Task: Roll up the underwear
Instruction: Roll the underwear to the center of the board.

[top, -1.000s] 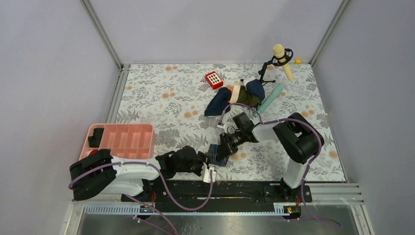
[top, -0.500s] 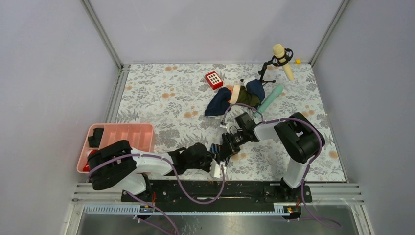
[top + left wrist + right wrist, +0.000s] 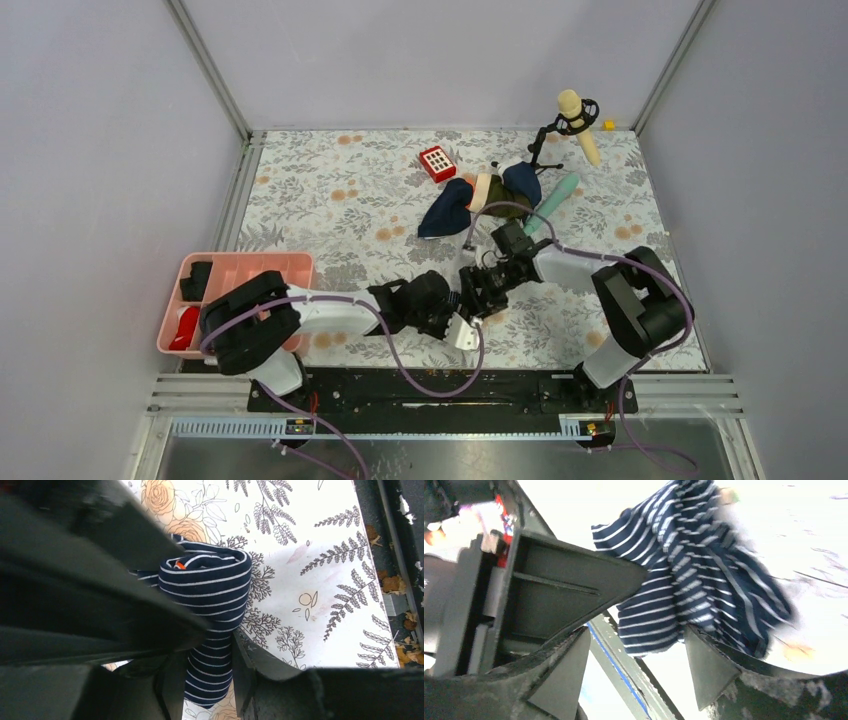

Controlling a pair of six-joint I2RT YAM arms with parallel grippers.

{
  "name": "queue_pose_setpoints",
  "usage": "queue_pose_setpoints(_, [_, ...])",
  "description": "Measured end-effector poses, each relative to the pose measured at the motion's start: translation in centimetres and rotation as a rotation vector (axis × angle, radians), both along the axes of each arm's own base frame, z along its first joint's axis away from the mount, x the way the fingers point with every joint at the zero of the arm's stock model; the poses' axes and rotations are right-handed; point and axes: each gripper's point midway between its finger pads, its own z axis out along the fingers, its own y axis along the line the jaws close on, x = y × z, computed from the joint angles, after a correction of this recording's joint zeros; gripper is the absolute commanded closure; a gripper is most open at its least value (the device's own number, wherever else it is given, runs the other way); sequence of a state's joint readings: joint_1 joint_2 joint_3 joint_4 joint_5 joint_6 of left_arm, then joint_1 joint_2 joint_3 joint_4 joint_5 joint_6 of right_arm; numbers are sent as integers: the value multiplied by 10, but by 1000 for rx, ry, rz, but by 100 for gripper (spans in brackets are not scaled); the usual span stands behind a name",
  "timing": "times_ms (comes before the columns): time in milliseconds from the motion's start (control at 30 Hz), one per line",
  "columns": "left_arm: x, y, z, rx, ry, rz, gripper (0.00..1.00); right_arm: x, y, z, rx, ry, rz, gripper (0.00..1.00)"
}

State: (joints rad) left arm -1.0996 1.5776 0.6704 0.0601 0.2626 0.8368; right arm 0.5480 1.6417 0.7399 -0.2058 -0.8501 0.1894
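Softly rolled striped cloth underwear (image 3: 210, 600), left pincer (image 3: 200, 680) pinching it, right pincer (image 3: 639, 650) open at it

My floral worktop (image 3: 330, 200) carries a pink tray (image 3: 240, 272), red box (image 3: 437, 162), clothes pile (image 3: 478, 200), mic stand (image 3: 548, 140).

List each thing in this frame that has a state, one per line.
underwear: rolled at one end, held by the left hand
left hand: shut on the underwear
right hand: open at the underwear
pink tray: holding a black item and a red item
microphone: tilted on its stand
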Motion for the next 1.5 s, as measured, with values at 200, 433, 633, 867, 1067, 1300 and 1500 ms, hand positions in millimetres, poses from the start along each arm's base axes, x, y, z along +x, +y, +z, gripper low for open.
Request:
queue_pose_setpoints(200, [-4,-15,1,33,27,-113,100,71,-30,47,-37,-185,-168,18])
queue_pose_setpoints(433, [-7,-37,6,144,249,-256,100,111,-64,182,38,-794,-282,19])
queue_pose_setpoints(633, [-10,-50,16,185,579,-203,100,49,-120,257,52,-1348,-387,34])
queue_pose_setpoints(867, [-40,-51,22,265,1043,-25,100,-9,-127,214,-4,-1385,-80,43])
queue_pose_setpoints(1067, [-44,-39,24,319,1399,243,100,-42,-128,136,-28,-1331,298,28])
queue_pose_setpoints(1300, [-35,-37,23,359,1528,408,100,-58,-110,79,94,-1287,613,24])
queue_pose_setpoints(1500, [-35,-38,22,374,1573,460,100,-72,-76,31,124,-1199,834,26])
